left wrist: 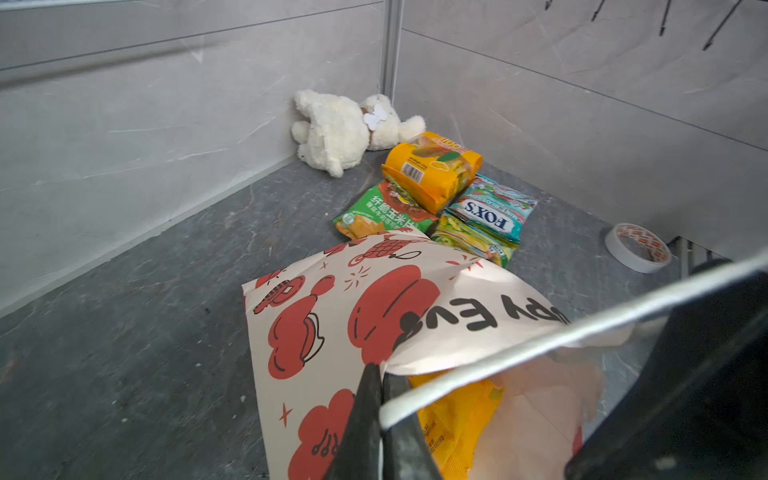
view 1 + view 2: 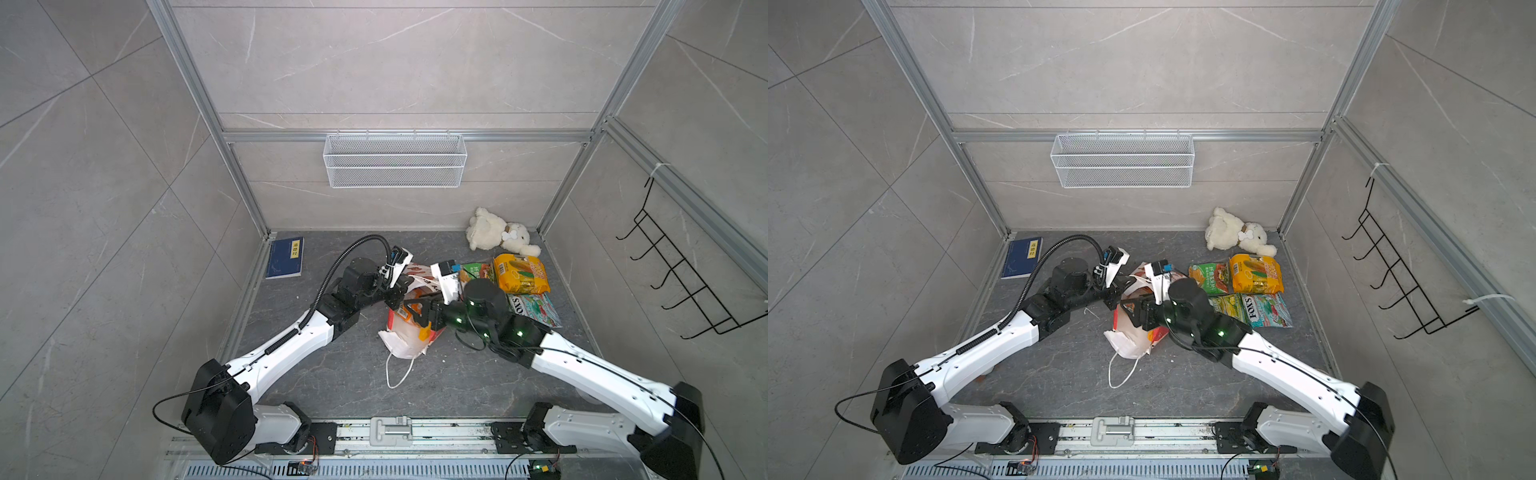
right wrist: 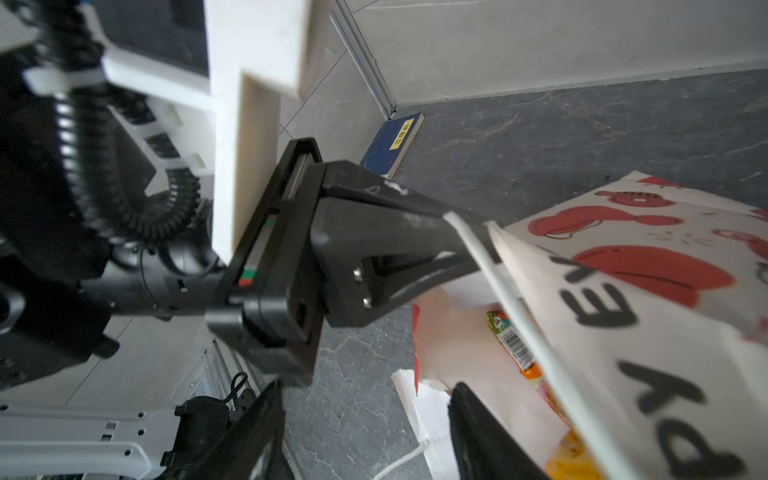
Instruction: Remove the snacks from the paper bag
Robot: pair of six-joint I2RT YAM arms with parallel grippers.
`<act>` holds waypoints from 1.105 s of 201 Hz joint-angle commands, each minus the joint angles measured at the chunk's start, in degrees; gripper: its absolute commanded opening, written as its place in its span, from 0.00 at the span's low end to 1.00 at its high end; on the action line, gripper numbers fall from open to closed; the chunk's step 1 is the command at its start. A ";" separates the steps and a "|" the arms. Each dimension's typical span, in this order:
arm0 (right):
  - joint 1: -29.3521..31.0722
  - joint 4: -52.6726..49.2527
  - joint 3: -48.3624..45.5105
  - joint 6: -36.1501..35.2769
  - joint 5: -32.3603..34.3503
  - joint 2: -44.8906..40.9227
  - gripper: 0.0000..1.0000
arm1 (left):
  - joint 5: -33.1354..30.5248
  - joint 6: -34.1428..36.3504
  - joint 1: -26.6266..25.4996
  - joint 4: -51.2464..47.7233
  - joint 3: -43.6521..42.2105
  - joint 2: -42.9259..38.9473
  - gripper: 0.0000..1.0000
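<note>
Dark floor (image 2: 340, 382) holds paper bag (image 2: 401, 343), snacks (image 2: 521, 274), plush (image 2: 494, 232), book (image 2: 285, 257).

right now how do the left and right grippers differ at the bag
The left gripper is shut, pinching the top edge of the paper bag; the right gripper is open and holds nothing. The left holds the mouth open, while the right points into it toward a yellow packet inside. Both are at the bag's opening.
</note>
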 commanded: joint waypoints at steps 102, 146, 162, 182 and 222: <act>-20.63 -7.62 34.90 -1.22 -28.54 27.92 0.61 | -22.37 -2.03 3.83 0.05 1.84 -1.71 0.00; -20.55 -3.78 24.12 -0.42 -27.42 17.37 0.62 | -14.87 -1.66 3.82 0.39 -0.28 -1.83 0.00; -19.96 0.31 15.73 0.74 -25.11 10.38 0.58 | -13.00 -1.80 3.82 -0.88 0.01 -1.61 0.00; -19.33 7.46 -0.06 5.02 -18.43 1.09 0.48 | -12.50 -2.25 3.83 -1.70 -0.11 -1.86 0.00; -8.38 24.45 -24.55 12.79 -1.87 -4.60 0.10 | -12.89 -3.25 3.82 -1.81 0.52 -0.72 0.00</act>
